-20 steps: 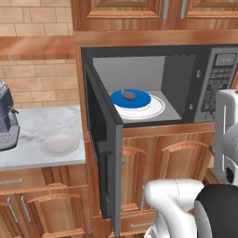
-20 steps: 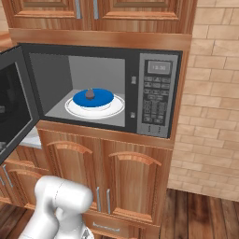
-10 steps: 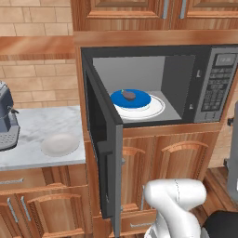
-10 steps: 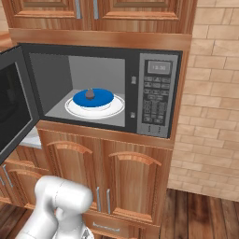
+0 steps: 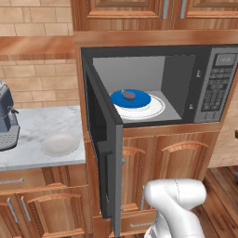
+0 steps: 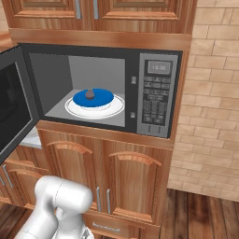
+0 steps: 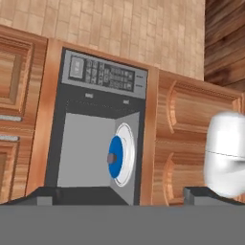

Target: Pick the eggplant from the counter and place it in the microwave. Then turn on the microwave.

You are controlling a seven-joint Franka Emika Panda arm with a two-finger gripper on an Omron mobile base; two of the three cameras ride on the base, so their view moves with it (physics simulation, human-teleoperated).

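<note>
- Already the small dark purple-grey eggplant (image 6: 90,94) sits on the round blue plate (image 6: 103,99), centre frame, inside the grey built-in microwave (image 6: 158,56).
- Its dark glass door (image 5: 103,153) stands wide.
- Claw (image 7: 119,194) gapes, empty.
- Swing that door fully shut before touching the right-side button panel (image 6: 156,98).

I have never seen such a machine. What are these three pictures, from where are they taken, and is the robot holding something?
It is a white robot arm in a rendered kitchen. Two pictures come from cameras on its base, left and right behind the arm. The third looks along the end effector, rolled sideways. The microwave stands open; the eggplant lies on a blue plate inside it. On the counter stand a pale bowl and a coffee machine. The end effector is open and holds nothing.
</note>
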